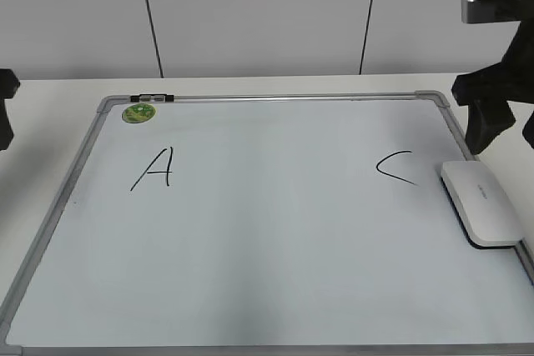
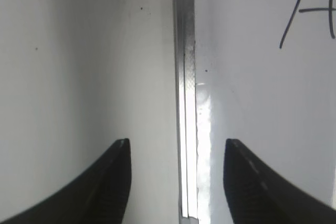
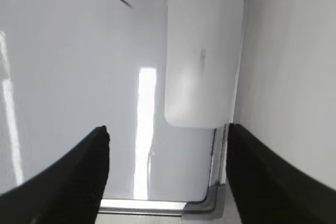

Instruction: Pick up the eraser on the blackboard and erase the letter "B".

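Observation:
The blackboard (image 1: 267,248) is a white dry-erase board in a grey frame, lying flat on the table. It bears a black "A" (image 1: 154,168) on the left and a black "C" (image 1: 395,168) on the right. No letter "B" shows; the board between them is blank. The white eraser (image 1: 480,203) lies on the board's right edge beside the "C". My right gripper (image 1: 505,135) is open and empty above the board's near right corner. In the right wrist view the eraser (image 3: 203,51) lies ahead of its jaws (image 3: 168,127). My left gripper (image 2: 176,145) is open and empty over the board's left frame.
A round green magnet (image 1: 138,112) and a small black clip (image 1: 153,98) sit at the board's far left corner. The white table (image 1: 50,97) surrounds the board. A wall stands behind it. The left wrist view shows part of the "A" (image 2: 315,9).

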You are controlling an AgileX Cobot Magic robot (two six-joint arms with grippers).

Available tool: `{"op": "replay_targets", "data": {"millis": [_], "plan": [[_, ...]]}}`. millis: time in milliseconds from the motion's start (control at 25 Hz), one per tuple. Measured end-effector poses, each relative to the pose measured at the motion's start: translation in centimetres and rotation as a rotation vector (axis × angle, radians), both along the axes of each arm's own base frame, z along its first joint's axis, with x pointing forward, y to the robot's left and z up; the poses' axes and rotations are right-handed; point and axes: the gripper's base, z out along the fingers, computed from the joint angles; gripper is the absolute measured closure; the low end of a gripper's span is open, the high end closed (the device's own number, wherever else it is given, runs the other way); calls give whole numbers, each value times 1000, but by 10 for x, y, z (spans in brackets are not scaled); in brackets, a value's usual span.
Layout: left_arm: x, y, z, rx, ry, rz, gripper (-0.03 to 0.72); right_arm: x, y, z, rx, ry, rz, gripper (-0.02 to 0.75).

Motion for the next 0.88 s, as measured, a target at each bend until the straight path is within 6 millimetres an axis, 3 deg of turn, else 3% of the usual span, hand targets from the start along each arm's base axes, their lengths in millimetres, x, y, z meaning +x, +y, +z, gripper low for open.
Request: {"op": "replay_targets", "data": {"millis": [240,440,600,880], "plan": [[-58,7,23,29,-91,-9,269,-44,18,24,11,-135,70,226],[-111,14,35,62,-179,-18,269,-55,19,31,24,-177,72,226],[-153,17,36,73,-231,-19,269,-62,20,31,52,-180,65,226],[-216,23,26,93,-327,-21,269,-94,12,36,68,-217,60,226]]}}
